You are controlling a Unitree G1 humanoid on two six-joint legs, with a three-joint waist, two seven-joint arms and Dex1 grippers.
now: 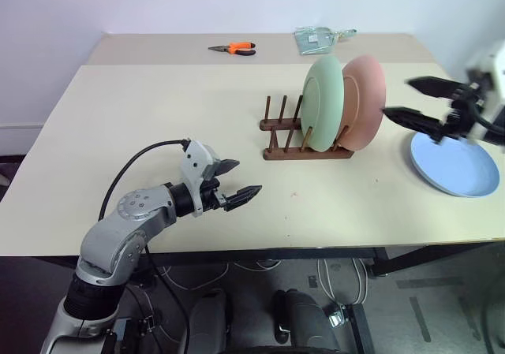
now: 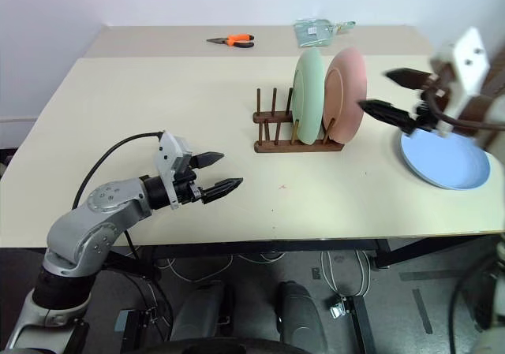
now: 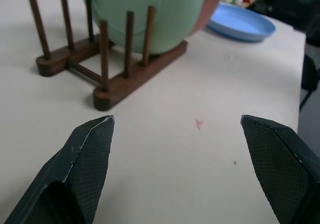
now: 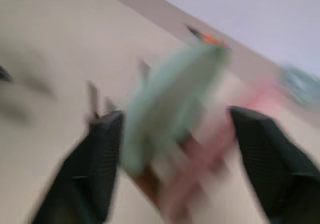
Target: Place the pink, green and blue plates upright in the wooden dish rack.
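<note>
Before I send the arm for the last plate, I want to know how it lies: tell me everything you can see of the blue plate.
The blue plate is round, shallow and matte light blue, with a low raised rim and nothing on it. It lies flat on the table near the right edge, right of the wooden dish rack and apart from it, not yet racked. The right gripper hangs open in the air off its far-left side, not touching it as far as the views show.

Lab or workshop, bare worktable [image 1: 158, 125], orange pliers [image 1: 234, 49], floor cables [image 1: 335, 279]
</note>
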